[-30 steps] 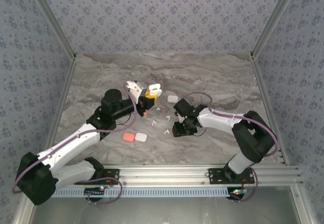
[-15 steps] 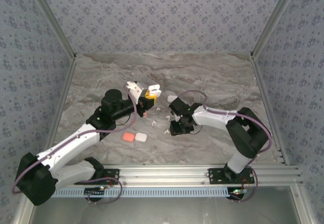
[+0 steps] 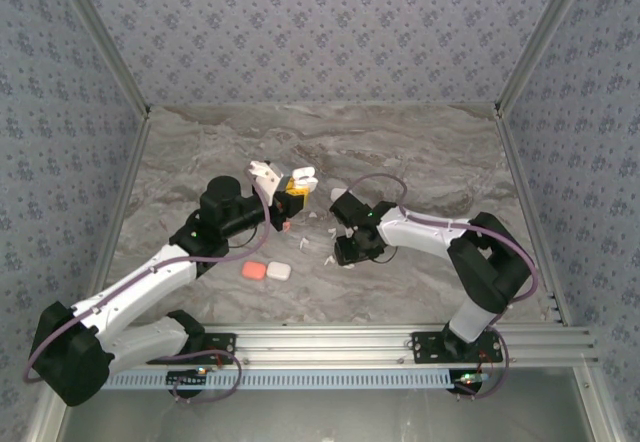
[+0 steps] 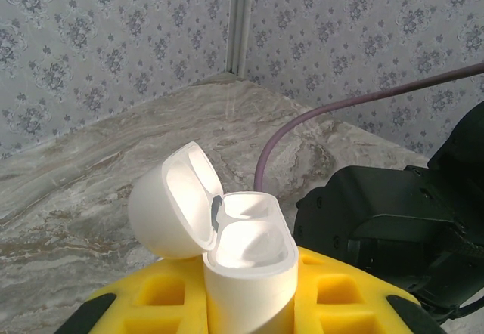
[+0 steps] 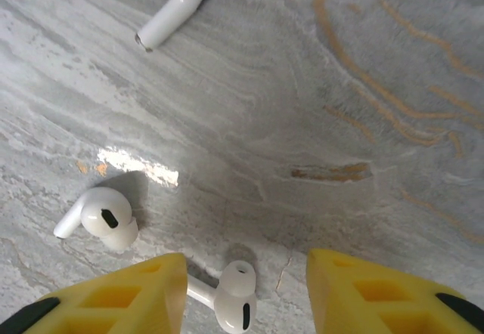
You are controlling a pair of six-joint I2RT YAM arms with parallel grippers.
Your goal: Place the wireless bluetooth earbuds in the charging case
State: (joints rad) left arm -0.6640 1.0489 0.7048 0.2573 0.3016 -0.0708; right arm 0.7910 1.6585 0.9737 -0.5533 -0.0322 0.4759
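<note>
Marble table [image 3: 420, 142], walled on three sides with patterned paper, metal rail [image 3: 400, 340] along the near edge. Far half of the top lies bare, and so does the right side out to the wall.

Left gripper [image 3: 290, 194] sits raised near the middle, its yellow fingers [image 4: 340, 292] clamped on a white charging case [image 4: 246, 266]. The case stands upright with its lid [image 4: 170, 202] hinged open to the left; the wells inside look empty.

Right gripper [image 5: 246, 273] hangs low over the table just right of the left one, with little room between the two. Its jaws stand moderately apart. A white earbud [image 5: 234, 300] lies on the marble in the gap, its stem running toward the left finger; contact cannot be told. A second earbud [image 5: 106, 217] lies near, outside that finger, and a third earbud [image 5: 174, 1] farther off.

Pink case [image 3: 254, 271] and white closed case [image 3: 279, 271] lie side by side nearer the rail.
</note>
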